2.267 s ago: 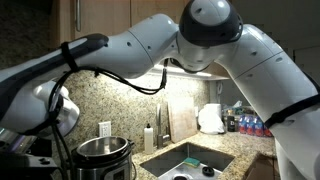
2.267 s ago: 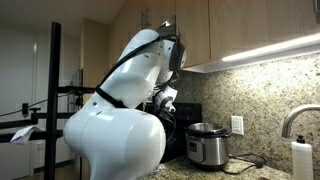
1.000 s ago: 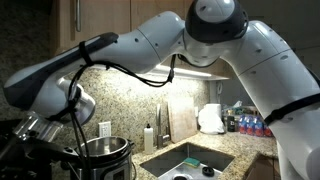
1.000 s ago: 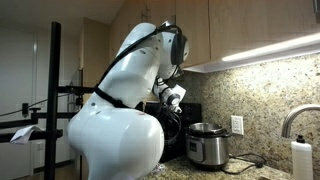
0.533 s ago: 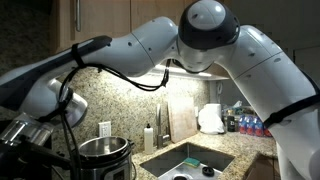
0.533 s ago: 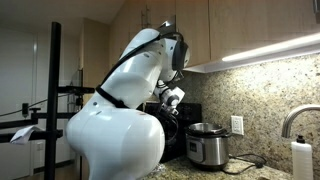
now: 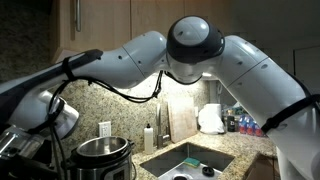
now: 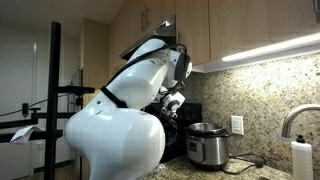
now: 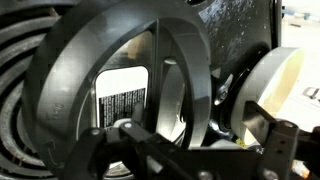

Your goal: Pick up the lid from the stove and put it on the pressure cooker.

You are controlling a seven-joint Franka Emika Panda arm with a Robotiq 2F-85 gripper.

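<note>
The black round lid [image 9: 110, 90] fills the wrist view from very close, tilted up on edge, showing a pale inner plate and a white label. It rests over the stove [image 9: 22, 60], whose coil burner shows at the left. My gripper [image 9: 190, 150] is open, fingers wide apart at the bottom edge, with its own dark body between them and the lid not clamped. In both exterior views the steel pressure cooker [image 7: 103, 158] [image 8: 208, 146] stands uncovered on the counter. The gripper [image 7: 18, 145] hangs low beside it, over the stove [image 8: 190, 112].
A steel sink [image 7: 190, 160] lies beyond the cooker, with a soap bottle [image 7: 150, 138] and a cutting board [image 7: 180, 118] against the granite wall. A faucet [image 8: 295, 118] and a white bottle [image 8: 300, 158] stand near the cooker. A black pole [image 8: 55, 90] rises behind the arm.
The arm has barely moved. The cooker has not moved.
</note>
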